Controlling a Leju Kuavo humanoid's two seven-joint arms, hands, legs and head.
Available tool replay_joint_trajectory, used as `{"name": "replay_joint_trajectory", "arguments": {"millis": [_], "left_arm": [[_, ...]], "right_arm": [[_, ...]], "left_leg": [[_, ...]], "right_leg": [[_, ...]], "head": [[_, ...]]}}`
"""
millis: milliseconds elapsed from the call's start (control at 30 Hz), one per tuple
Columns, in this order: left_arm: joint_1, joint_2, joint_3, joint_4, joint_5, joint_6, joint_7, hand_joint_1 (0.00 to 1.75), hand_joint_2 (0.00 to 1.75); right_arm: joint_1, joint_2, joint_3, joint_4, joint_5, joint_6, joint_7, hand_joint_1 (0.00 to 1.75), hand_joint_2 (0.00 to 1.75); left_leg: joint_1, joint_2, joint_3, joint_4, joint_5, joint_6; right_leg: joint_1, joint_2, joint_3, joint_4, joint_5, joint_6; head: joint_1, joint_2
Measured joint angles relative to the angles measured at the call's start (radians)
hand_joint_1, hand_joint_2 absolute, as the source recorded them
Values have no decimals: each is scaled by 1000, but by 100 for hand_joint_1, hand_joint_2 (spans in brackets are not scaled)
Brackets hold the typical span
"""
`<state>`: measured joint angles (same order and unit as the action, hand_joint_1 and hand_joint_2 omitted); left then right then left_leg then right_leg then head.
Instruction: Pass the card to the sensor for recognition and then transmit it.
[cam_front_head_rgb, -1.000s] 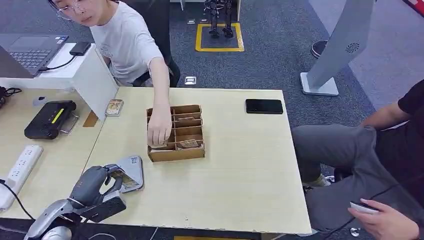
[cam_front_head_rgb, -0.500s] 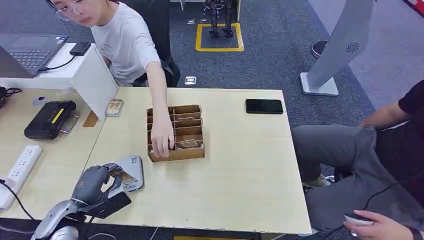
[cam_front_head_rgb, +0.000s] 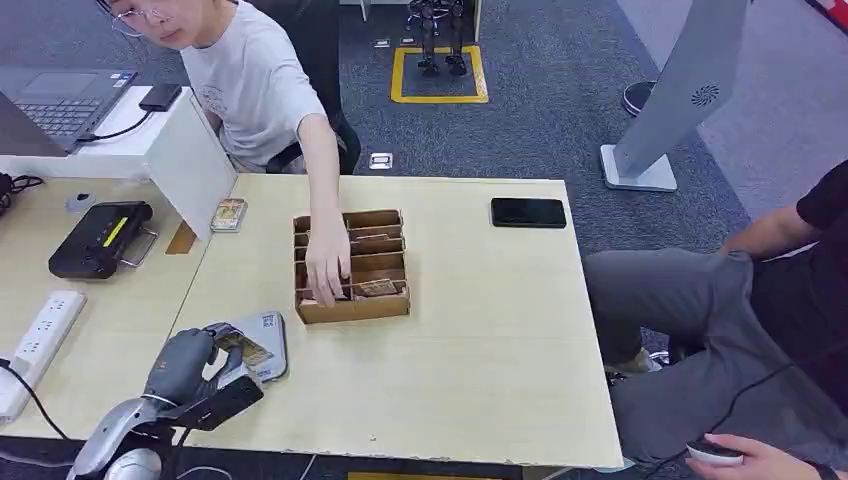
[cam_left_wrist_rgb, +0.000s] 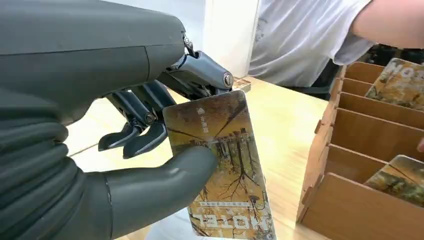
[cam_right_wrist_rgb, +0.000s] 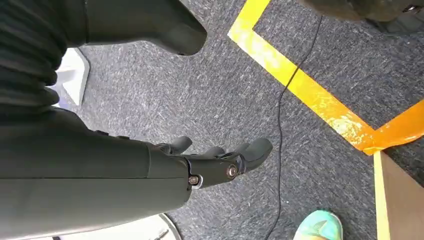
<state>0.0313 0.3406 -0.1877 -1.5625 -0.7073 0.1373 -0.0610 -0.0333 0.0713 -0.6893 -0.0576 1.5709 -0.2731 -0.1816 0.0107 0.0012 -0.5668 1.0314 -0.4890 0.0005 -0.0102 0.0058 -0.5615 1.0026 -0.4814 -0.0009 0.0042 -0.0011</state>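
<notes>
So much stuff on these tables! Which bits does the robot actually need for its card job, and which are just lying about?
Needed for the job:
- card, held in the left hand
- grey sensor pad under the card
- wooden card box, where a person's hand reaches

Just lying about:
- black phone
- power strip
- laptop
- black device

A person in a white T-shirt stands at the table's far side, one hand reaching down into the wooden divider box at mid-table. Far right on the tabletop lies a black phone; on the adjoining desk to the left sit a black device, a white power strip and — farther back — a laptop. A second person in grey trousers sits to the right.
</notes>
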Motion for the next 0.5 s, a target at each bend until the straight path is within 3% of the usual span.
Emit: {"name": "replay_joint_trajectory", "arguments": {"millis": [500], "left_arm": [[-7,-35,54,67,-60,79,69,175,175]], "right_arm": [[0,0,10,0,0,-9,7,0,175]], "left_leg": [[0,0,0,0,0,0]], "right_leg": [[0,0,0,0,0,0]], "head": [[0,0]]}}
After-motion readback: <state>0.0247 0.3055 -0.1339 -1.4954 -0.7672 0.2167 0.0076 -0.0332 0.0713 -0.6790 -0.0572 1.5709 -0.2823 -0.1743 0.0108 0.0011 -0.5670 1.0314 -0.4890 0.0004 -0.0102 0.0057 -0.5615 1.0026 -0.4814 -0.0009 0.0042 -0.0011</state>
